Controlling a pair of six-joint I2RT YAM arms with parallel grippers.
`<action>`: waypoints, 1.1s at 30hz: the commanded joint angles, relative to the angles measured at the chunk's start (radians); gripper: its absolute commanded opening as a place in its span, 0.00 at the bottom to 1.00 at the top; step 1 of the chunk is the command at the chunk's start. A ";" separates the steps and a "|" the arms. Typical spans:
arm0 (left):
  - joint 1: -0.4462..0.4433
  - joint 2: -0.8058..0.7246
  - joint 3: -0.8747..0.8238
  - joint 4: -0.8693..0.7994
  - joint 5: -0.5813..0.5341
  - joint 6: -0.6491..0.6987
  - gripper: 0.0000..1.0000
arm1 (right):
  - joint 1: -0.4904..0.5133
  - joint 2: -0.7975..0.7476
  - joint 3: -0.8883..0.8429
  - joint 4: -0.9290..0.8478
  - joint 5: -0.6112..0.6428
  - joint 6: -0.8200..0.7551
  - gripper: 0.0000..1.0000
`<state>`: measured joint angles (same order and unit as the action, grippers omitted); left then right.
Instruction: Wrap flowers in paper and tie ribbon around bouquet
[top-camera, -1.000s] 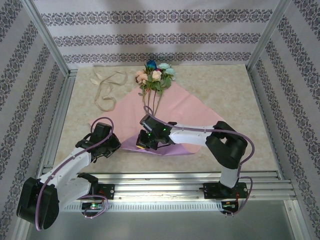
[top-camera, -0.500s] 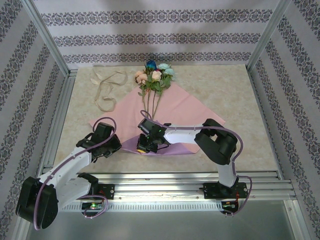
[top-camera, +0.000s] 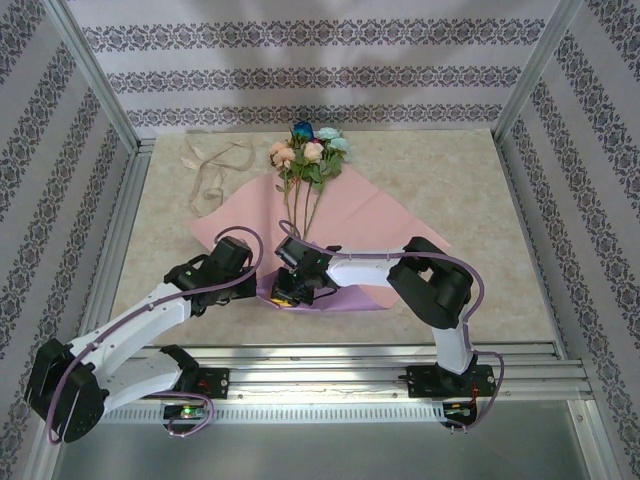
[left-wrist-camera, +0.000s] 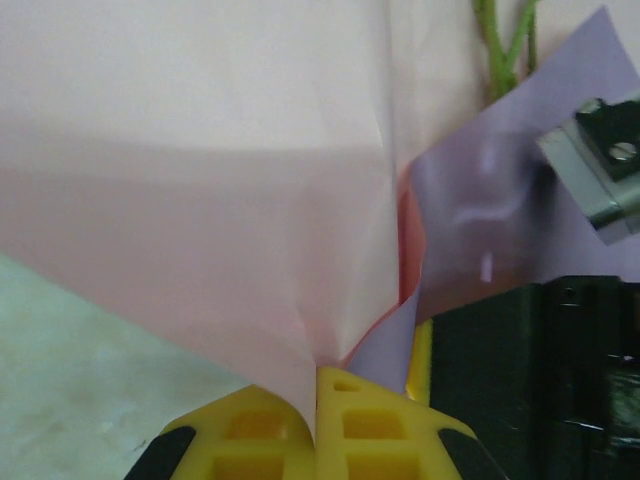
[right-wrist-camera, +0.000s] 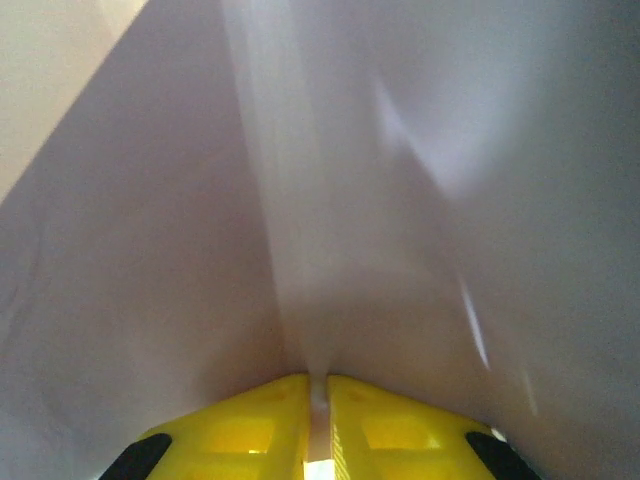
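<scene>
Top external view: the left tool (top-camera: 254, 274) and the right tool (top-camera: 285, 293) meet at the near corner of a large thin sheet of wrapping paper (top-camera: 345, 215), pink on its upper face and lilac beneath. The paper lies spread on the beige marbled tabletop (top-camera: 450, 180). Its near edge is folded over beside the right tool, so the lilac face shows there. Beyond both tools, a small bunch of artificial flowers (top-camera: 310, 150) with pink, peach, blue and teal blooms lies on the paper. The thin green stems point back toward the tools, and the blooms rest past the far corner. A long narrow cream ribbon (top-camera: 207, 170) lies loosely looped on the tabletop, far and to the left of the left tool, just off the paper.

Left wrist view: the left tool (left-wrist-camera: 318, 400) has its yellow fingers pressed together, pinching the paper (left-wrist-camera: 200, 200), which creases up from the grip. The stems (left-wrist-camera: 500, 40) show ahead and to the right.

Right wrist view: the right tool (right-wrist-camera: 318, 395) has its yellow fingers nearly together with a thin slit between them. A fold of the paper (right-wrist-camera: 400, 200) runs into the slit, and I cannot tell whether they clamp it.
</scene>
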<state>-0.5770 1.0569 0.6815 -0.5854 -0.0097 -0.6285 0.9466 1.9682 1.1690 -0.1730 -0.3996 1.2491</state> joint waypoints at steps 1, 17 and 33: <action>-0.047 0.031 0.048 0.021 -0.042 0.125 0.00 | -0.018 -0.011 -0.036 0.003 -0.012 -0.027 0.15; -0.165 0.186 0.120 0.165 -0.004 0.241 0.00 | -0.081 -0.193 -0.194 0.236 -0.090 0.063 0.24; -0.259 0.305 0.202 0.180 -0.026 0.316 0.03 | -0.176 -0.325 -0.387 0.207 -0.068 0.029 0.11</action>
<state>-0.8024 1.3430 0.8349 -0.4110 -0.0113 -0.3695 0.7807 1.6188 0.7910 0.0158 -0.4843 1.3056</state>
